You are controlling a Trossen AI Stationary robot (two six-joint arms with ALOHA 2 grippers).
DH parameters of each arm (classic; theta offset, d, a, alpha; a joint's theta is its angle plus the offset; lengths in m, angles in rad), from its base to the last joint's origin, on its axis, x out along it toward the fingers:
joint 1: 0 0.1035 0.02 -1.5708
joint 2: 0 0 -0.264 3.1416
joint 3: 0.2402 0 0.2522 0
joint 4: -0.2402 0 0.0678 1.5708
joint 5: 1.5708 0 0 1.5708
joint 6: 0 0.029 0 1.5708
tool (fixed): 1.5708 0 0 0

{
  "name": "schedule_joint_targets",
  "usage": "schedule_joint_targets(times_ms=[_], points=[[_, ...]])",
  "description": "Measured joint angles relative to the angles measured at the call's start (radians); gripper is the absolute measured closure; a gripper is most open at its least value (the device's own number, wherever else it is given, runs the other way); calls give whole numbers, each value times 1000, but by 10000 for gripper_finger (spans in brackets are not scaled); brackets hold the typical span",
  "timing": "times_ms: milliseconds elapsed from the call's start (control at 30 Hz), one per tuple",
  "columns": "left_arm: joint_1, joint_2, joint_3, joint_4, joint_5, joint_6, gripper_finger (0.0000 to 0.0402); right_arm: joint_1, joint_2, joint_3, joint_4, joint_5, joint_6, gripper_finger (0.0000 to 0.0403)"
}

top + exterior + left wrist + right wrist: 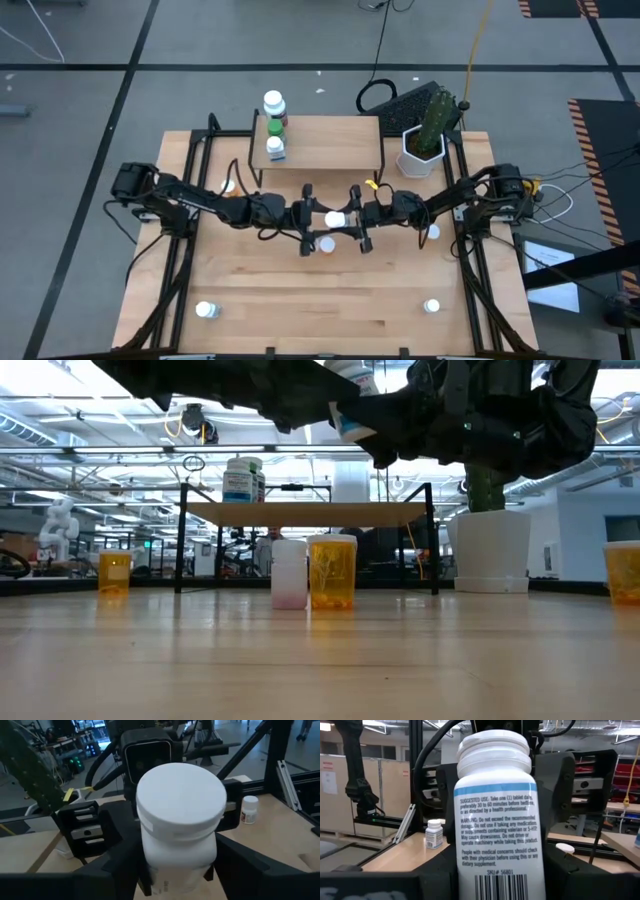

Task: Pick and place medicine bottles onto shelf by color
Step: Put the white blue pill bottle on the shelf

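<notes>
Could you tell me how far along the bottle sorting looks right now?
Three bottles stand on the shelf. Both grippers, left and right, meet around one white bottle mid-table. Six more bottles remain on the table, including two beneath the grippers.

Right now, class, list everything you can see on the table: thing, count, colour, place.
shelf: one, light wood, black legs, far side.
shelf bottles: three, white and green, shelf's left end.
table bottles: five white caps seen from above, scattered.
held bottle: one, white, aloft mid-table.
cactus pot: one, white, right of shelf.
right end effector: dark, gripping held bottle.
left end effector: dark, at that bottle's other side.
</notes>
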Motion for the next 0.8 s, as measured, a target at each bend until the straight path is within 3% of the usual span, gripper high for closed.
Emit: schedule_joint_targets(times_ms=[233, 567, 800], points=[[10, -1, 0, -2, 3, -24, 234, 1, -1, 1, -13, -36, -3, 229], [19, -53, -2, -113, -57, -40, 242, -9, -8, 1, -262, 127, 26, 123], [35, -93, 2, -316, -106, -38, 246, -29, -215, 1, -620, 205, -13, 88]])
